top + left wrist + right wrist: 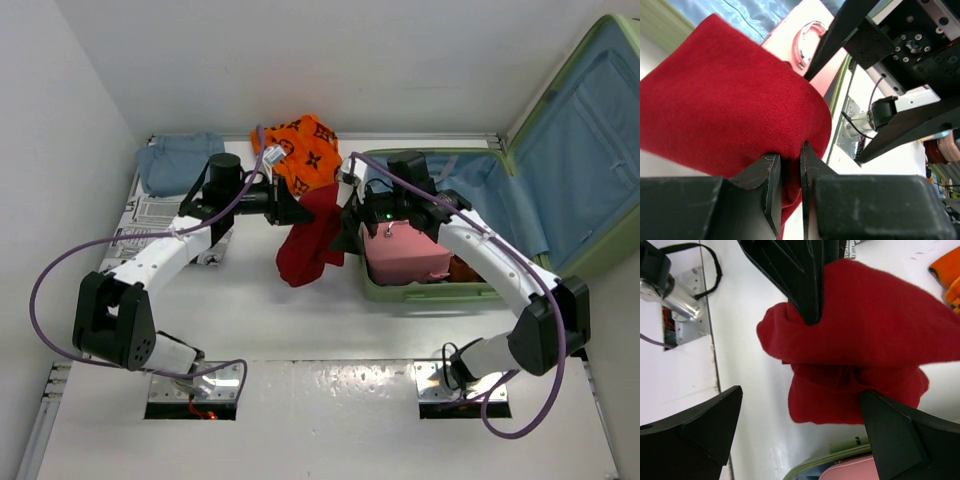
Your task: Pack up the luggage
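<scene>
Pinches red cloth [725, 95] tight in left gripper [790, 155], spreads right gripper [800, 392] wide facing the same cloth, dangles it just beside open luggage [560, 150].

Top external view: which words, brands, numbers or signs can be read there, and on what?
None is readable.
Orange cloth: dark printed motifs, too small to read.
Black-and-white sheet: print too blurred to read.

luggage [420, 294] right (lid [580, 150] further right) | small case [405, 255] in it | cloth [305, 250] just left of it | garment [305, 150] behind cloth
</scene>
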Available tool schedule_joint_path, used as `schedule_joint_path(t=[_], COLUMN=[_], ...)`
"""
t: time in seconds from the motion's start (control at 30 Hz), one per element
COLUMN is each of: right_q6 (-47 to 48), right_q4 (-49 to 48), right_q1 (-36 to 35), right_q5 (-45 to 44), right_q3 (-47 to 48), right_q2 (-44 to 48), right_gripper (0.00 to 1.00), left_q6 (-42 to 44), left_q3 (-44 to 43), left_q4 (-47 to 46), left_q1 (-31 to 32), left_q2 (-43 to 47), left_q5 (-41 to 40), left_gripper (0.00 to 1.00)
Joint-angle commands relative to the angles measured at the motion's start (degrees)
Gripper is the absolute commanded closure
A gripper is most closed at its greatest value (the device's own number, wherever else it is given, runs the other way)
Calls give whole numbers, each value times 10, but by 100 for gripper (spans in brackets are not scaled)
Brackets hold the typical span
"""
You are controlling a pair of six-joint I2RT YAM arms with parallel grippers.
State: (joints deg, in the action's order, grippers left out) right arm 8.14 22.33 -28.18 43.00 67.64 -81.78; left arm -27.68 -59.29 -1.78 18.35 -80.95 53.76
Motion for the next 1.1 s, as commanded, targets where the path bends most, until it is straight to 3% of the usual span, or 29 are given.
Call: schedule_joint_path(t=[0.0, 0.43, 0.53, 0.63, 0.67, 0.73, 0.83, 0.87, 1.0, 1.03, 1.07], right_q6=[43, 22, 34, 47, 49, 46, 38, 32, 35, 34, 35], right_q4=[-12, -38, -34, -32, -33, -34, -33, -31, -1, 11, 16], right_q1=[-16, -46, -48, -48, -48, -45, -27, -21, 46, 60, 72], right_q5=[-21, -24, -21, -20, -20, -31, -47, -53, -85, -87, -93], right_q3=[29, 50, 45, 43, 42, 42, 38, 38, 36, 33, 29], right_q2=[-9, -50, -50, -46, -45, -39, -23, -20, 30, 45, 54], right_gripper=[1, 3, 38, 63, 85, 97, 100, 100, 100, 100, 100], left_q6=[1, -25, -39, -44, -44, -44, -39, -29, 3, 3, 15], left_q3=[-36, -47, -52, -52, -57, -58, -58, -67, -79, -85, -95], left_q4=[-24, -66, -74, -80, -80, -80, -67, -47, -3, -3, -3], left_q1=[19, 39, 39, 39, 39, 39, 39, 39, 7, -1, -17], left_q2=[4, -8, -8, -8, -8, -8, -3, -3, 27, 33, 39], left_q5=[39, 58, 71, 72, 72, 72, 63, 32, -60, -76, -102], left_gripper=[100, 100, 100, 100, 100, 96, 78, 48, 15, 2, 0])
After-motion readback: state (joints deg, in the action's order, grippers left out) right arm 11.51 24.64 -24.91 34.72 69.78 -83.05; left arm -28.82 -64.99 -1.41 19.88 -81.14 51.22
